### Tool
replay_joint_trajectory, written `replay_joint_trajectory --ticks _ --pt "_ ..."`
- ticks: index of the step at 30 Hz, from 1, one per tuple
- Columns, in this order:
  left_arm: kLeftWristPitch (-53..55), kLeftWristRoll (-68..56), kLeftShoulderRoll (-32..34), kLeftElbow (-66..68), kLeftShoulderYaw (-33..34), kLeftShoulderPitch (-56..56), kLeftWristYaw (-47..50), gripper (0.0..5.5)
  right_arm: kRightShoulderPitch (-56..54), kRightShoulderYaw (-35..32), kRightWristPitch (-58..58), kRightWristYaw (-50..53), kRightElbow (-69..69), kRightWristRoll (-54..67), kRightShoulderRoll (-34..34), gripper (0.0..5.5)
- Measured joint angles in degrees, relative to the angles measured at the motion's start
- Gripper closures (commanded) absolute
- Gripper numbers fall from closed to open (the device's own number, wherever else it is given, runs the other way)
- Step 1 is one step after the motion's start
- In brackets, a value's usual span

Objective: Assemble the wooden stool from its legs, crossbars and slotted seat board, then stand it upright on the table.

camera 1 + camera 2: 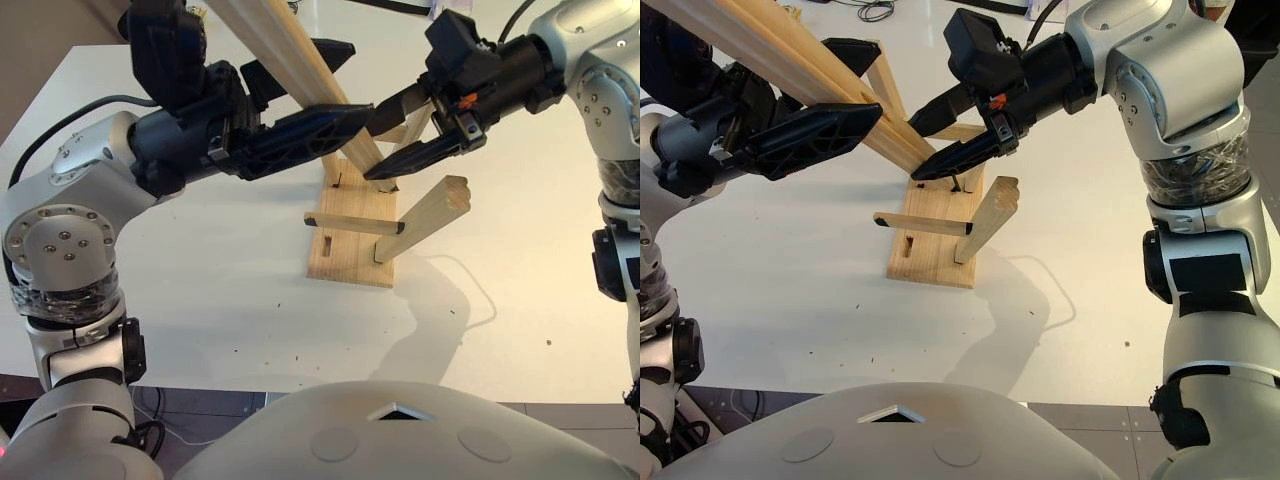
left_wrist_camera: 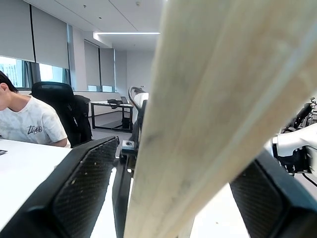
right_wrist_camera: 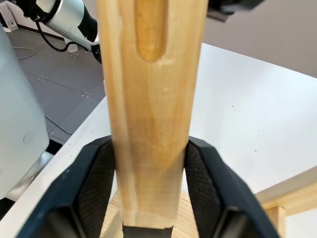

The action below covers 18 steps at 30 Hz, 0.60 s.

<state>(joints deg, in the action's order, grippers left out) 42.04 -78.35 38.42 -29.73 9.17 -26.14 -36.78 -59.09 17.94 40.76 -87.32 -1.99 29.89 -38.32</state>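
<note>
Left gripper [image 1: 335, 90] is open around the leg and right gripper [image 1: 375, 143] squeezes it, tipped toward 11 o'clock, probably to fit the seat board's [image 1: 345, 265] slot.

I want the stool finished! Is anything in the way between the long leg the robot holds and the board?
Nothing visible is. The left gripper is open around the leg and the right gripper clamps it, and its lower end is at the seat board's far end. The other leg and crossbar sit nearer, off its path.

Held leg [image 1: 285, 55], top beyond frame
</note>
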Motion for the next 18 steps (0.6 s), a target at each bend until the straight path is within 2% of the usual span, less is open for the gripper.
replay_joint_trajectory --ticks 17,18 --pt "0.15 1.49 -0.91 0.19 -0.49 0.04 1.69 1.81 -0.61 0.48 -1.87 -0.74 1.33 -2.90 1.67 3.44" --pt "0.35 1.46 -0.91 0.18 -0.48 0.05 1.69 1.99 -0.61 0.48 -2.16 -0.71 1.80 -3.11 1.78 3.44"
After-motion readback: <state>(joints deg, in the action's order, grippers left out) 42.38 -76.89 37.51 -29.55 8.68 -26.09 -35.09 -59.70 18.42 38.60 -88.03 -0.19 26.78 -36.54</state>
